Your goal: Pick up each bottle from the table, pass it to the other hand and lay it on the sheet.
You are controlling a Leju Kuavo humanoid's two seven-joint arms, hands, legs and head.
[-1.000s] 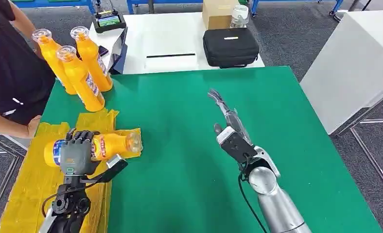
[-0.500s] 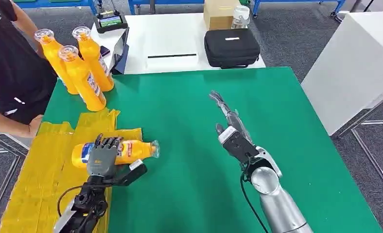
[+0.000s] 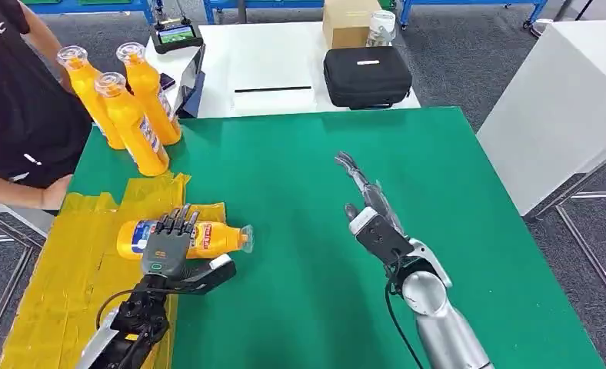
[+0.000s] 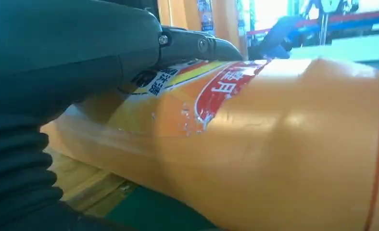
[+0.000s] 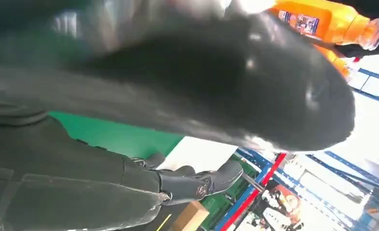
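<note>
An orange plastic bottle with a clear cap (image 3: 188, 239) lies on its side at the edge of the crumpled yellow plastic sheet (image 3: 61, 277), its cap end over the green worktop (image 3: 284, 192). The left hand (image 3: 165, 250) rests above it with fingers (image 3: 178, 223) spread over the label, thumb out to the side. The right hand (image 3: 369, 204) hovers over the worktop, fingers stretched out, holding nothing. Three orange bottles (image 3: 127, 104) stand upright at the far left corner, beside a person in a black shirt (image 3: 15, 100).
</note>
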